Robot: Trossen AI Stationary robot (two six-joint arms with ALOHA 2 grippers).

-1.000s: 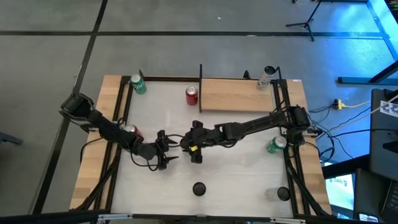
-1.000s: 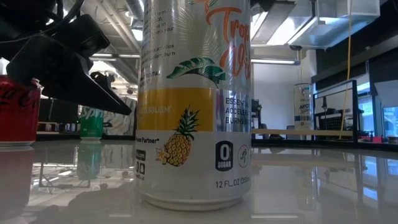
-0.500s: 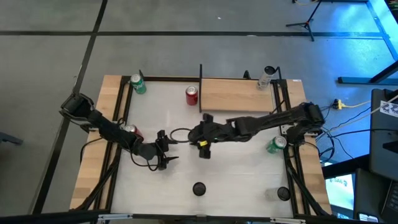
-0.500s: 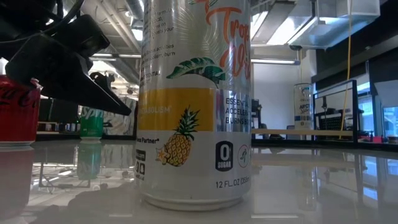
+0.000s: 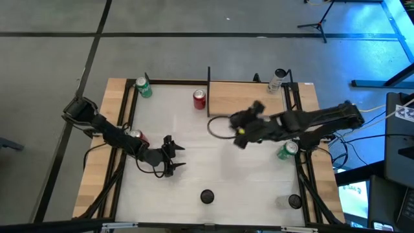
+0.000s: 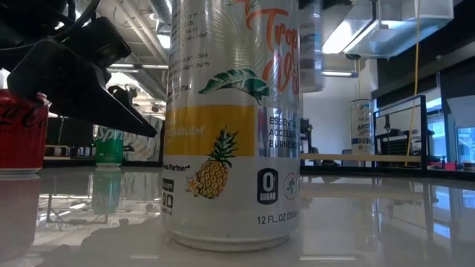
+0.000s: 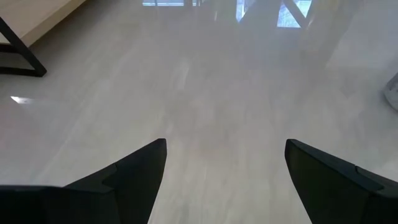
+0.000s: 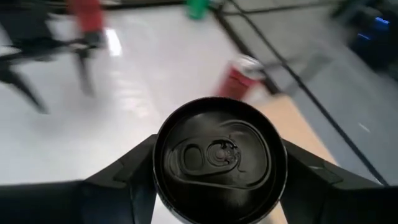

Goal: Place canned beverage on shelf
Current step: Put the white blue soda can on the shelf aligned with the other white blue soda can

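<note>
My right gripper [image 5: 238, 131] is shut on a black-topped canned beverage [image 8: 219, 158] and hangs above the table's middle, just in front of the shelf. The shelf [image 5: 249, 98] is a pale wooden board at the far edge between thin black uprights, and a pale can [image 5: 277, 80] stands on it. In the low view the held can shows as a blur [image 6: 312, 44] high above the tabletop. My left gripper [image 5: 173, 156] waits open, low over the table's left half, with nothing between its fingers [image 7: 137, 180]. My right gripper pinches the can's round side wall [image 8: 163, 186], just below the top rim, between its two fingers [image 8: 124, 183]. The fingers come slanting down from the table's right side. The can is lifted clear of the table, its black top toward the wrist camera.
A red can [image 5: 199, 98] stands on the table by the shelf's left end, and a green can [image 5: 143, 87] at the far left corner. Another red can [image 5: 134, 135] sits beside my left arm, a green one [image 5: 288, 150] at the right. A pineapple-printed can [image 6: 230, 126] stands near the front edge.
My right gripper has risen with the can and swung from beside my left gripper toward the table's far right, toward the shelf, tipping and rolling as it went. The can stays in its hold.
</note>
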